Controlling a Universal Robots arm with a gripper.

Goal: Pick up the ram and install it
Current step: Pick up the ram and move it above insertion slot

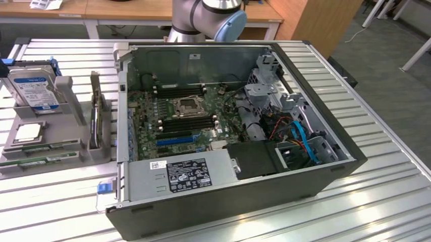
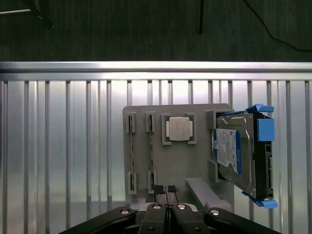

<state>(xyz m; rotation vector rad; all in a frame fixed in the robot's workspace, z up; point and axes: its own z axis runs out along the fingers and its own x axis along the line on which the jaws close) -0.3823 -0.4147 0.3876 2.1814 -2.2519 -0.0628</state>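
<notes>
Two ram sticks, thin and green, stand on edge in slots of a grey holder [image 2: 195, 170]: one ram stick [image 2: 132, 153] and a second [image 2: 150, 151] beside it. In the exterior view the same ram sticks [image 1: 42, 147] [image 1: 35, 162] lie along the holder's [image 1: 20, 151] near end, on the exterior view's left. My gripper [image 2: 165, 188] hovers above the holder's edge, close to the end of the second stick. Its fingers are shut together with nothing between them. The open computer case [image 1: 323, 126] shows the motherboard's black memory slots [image 1: 187, 124].
The holder also carries a silver processor [image 2: 178, 129], a blue-labelled hard drive [image 2: 236, 151] in a blue bracket, and an upright expansion card [image 1: 98, 121]. The arm's base [image 1: 205, 15] rises behind the case. Everything sits on a ribbed metal table [image 1: 377, 201], and a grey power supply [image 1: 181, 174] fills the case's near end.
</notes>
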